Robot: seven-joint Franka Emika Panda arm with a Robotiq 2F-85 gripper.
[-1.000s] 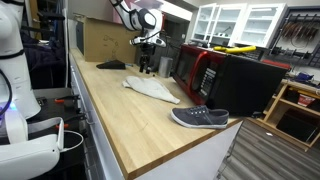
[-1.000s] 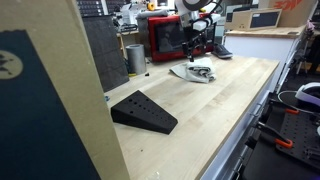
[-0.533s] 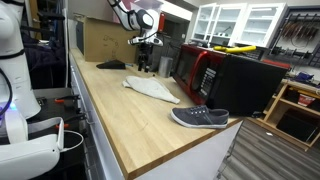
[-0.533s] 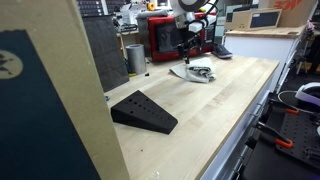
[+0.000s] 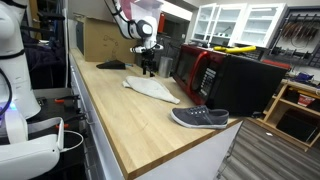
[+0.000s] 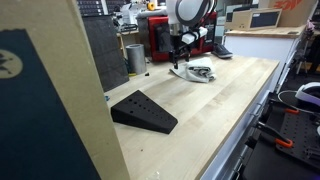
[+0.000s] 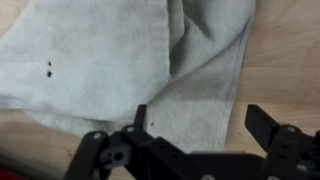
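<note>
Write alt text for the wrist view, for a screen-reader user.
An open gripper, its two dark fingers set wide apart, hangs over a rumpled pale grey cloth seen from above. The cloth lies on a light wooden counter and has two small dark specks near its left side.

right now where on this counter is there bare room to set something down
Bare wood on the counter lies between the grey cloth and the grey shoe, and again between the black wedge and the cloth. It is crowded at the back: the open tool hangs over the cloth, beside the red microwave.
</note>
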